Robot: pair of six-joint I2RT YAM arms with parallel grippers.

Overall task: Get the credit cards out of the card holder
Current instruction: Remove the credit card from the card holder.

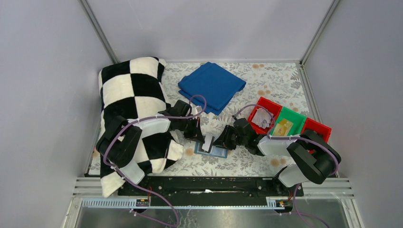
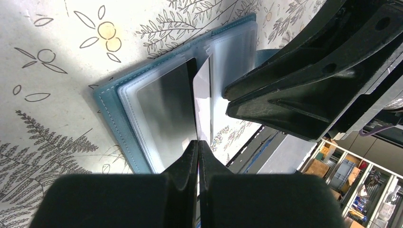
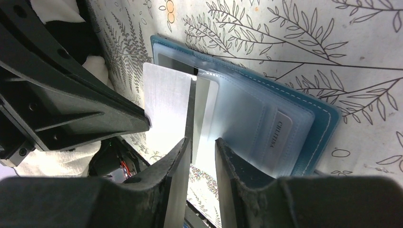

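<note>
The teal card holder (image 1: 219, 153) lies open on the flowered cloth between my two grippers, its clear sleeves facing up (image 2: 110, 111) (image 3: 323, 123). My left gripper (image 1: 200, 135) (image 2: 198, 145) is shut on a whitish-grey card (image 1: 207, 141) (image 2: 203, 102) (image 3: 166, 99) and holds it upright on edge over the holder. My right gripper (image 1: 221, 141) (image 3: 202, 147) is open, with one finger on each side of that card's edge and a raised clear sleeve (image 3: 209, 95). More cards sit in the sleeves: a dark one (image 2: 166, 114) and a printed one (image 3: 278, 135).
A red bin (image 1: 263, 105) with whitish cards, a green bin (image 1: 295, 118) with yellowish cards and another red bin (image 1: 317, 127) stand to the right. A folded deep-blue cloth (image 1: 212, 85) lies at the back. A black-and-white checkered cloth (image 1: 133, 99) covers the left side.
</note>
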